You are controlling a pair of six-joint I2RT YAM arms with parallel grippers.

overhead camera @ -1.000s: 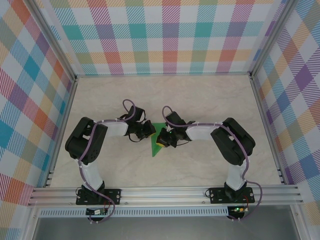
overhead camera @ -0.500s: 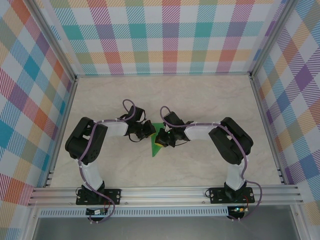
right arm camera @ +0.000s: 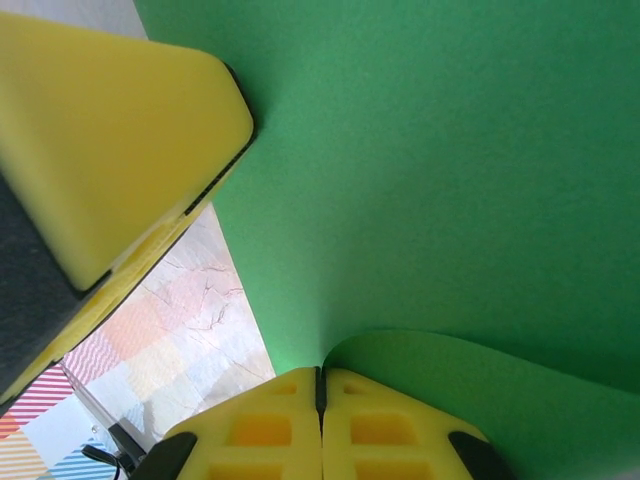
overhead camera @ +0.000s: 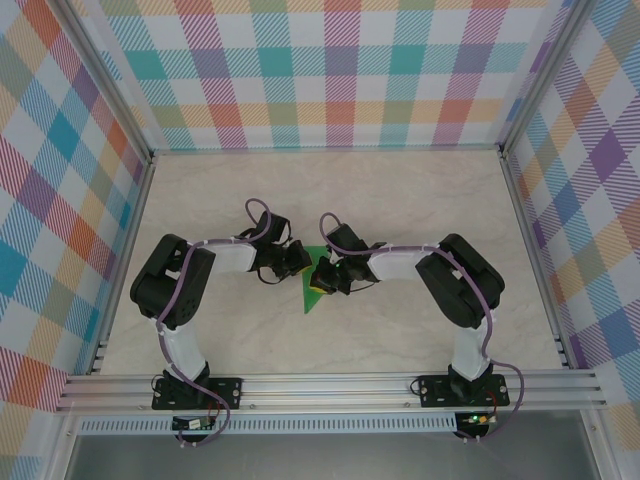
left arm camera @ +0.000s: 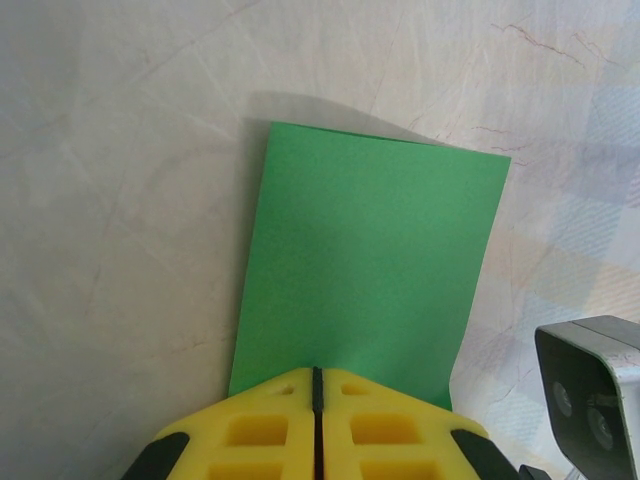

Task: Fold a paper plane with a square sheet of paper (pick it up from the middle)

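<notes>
Green paper (left arm camera: 370,270) looks only partly folded (no dart yet). My left end effector (left arm camera: 317,372) and right end effector (right arm camera: 320,372) are both closed tight, pinching it.

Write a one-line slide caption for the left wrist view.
Shut left gripper pinches one edge of the green paper.

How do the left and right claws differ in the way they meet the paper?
The left claw pinches a straight edge, with the paper smooth ahead of it; the right claw pinches where the paper curls. From above, the left claw sits farther from the bases than the right claw. Both are shut on the paper.
</notes>
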